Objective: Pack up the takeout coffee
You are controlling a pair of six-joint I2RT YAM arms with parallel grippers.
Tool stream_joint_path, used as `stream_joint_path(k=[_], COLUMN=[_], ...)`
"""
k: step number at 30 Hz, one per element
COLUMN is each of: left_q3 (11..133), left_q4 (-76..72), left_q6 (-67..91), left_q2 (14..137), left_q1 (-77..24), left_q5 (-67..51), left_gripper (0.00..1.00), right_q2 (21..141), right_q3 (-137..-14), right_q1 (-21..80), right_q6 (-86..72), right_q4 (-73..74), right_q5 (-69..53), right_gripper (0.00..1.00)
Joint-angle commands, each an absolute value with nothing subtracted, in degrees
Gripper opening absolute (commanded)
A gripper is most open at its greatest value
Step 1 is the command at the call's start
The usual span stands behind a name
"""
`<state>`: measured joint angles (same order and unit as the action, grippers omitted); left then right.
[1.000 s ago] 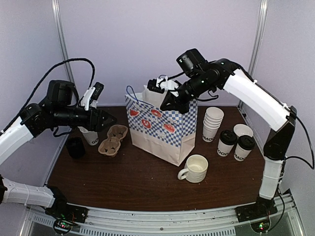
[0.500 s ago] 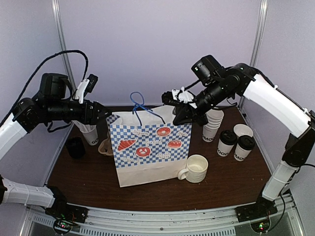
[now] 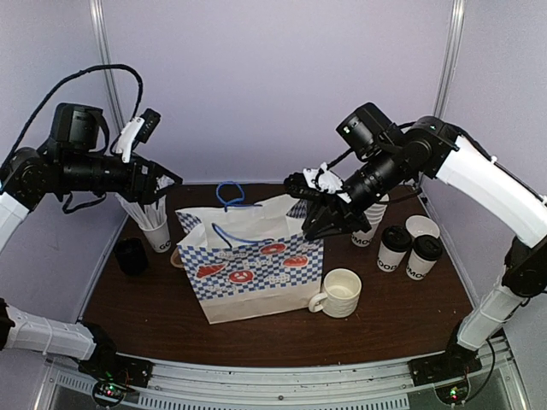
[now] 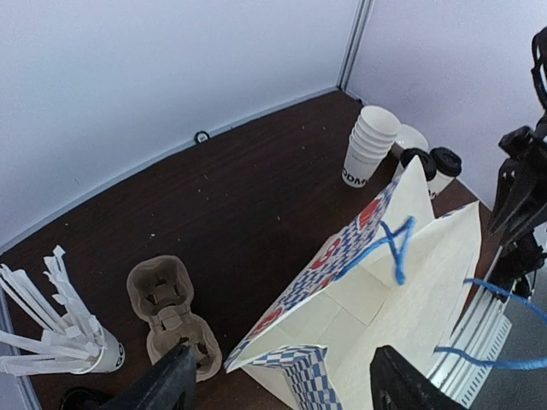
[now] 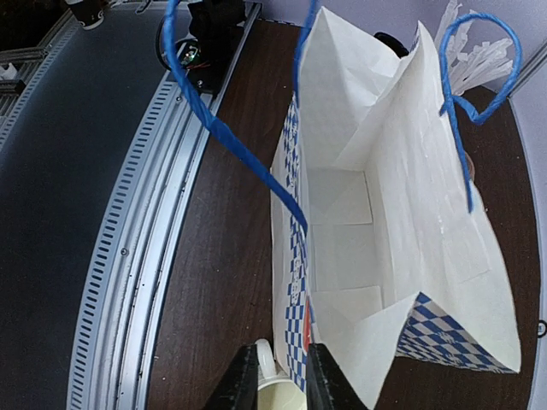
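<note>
The takeout coffee, two white paper cups with black lids (image 3: 396, 248) (image 3: 424, 256), stands at the table's right, also visible far off in the left wrist view (image 4: 432, 162). A blue-checkered paper bag (image 3: 252, 273) (image 5: 385, 222) (image 4: 402, 290) rests mid-table, its mouth open and its inside bare. My right gripper (image 3: 314, 224) (image 5: 278, 380) hovers at the bag's right top edge, jaws slightly apart, the paper wall loose between them. My left gripper (image 3: 167, 181) (image 4: 282, 389) hangs high at the left, open and holding nothing.
A white handled mug (image 3: 340, 293) sits beside the bag's right front corner. A stack of lidless cups (image 3: 369, 224) stands behind my right gripper. At the left are a cardboard cup carrier (image 4: 171, 316), a cup of paper-wrapped sticks (image 3: 154, 231) and a black object (image 3: 131, 256).
The bag swung round and now sags to the left. My right gripper moved with it and its jaws parted. My left gripper drew back up and left.
</note>
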<state>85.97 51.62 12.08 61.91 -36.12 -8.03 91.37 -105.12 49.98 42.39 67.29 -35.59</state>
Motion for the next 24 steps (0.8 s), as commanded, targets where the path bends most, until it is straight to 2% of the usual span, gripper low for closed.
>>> stream_joint_path(k=[1,3,7,15,24], left_q3=[87.14,87.90,87.77,88.24,93.39], left_q4=[54.49,54.93,54.72,54.64,51.57], left_q6=[7.22,6.18,5.10,2.68,0.55], left_q2=[67.30,69.40,71.12,75.72,83.79], left_q1=[-36.30,-36.30,-36.30,-36.30,-36.30], left_q5=[-14.12,-17.83,-22.53,-23.90,-29.33], left_gripper=[0.74,0.74,0.74,0.71,0.64], right_q2=[90.51,90.67,89.18,82.91,86.38], right_q3=[-107.75,-108.64,-109.14,-98.70,-102.39], right_q1=[50.01,49.94,47.85,37.28,33.10], right_q6=[41.19,40.62,39.55,35.26,28.93], right_q4=[68.79,69.25,70.54,66.87,63.17], right_q5=[-35.79,-35.39,-36.67,-41.01,-33.20], right_gripper=[0.28,0.33,0.35,0.39,0.43])
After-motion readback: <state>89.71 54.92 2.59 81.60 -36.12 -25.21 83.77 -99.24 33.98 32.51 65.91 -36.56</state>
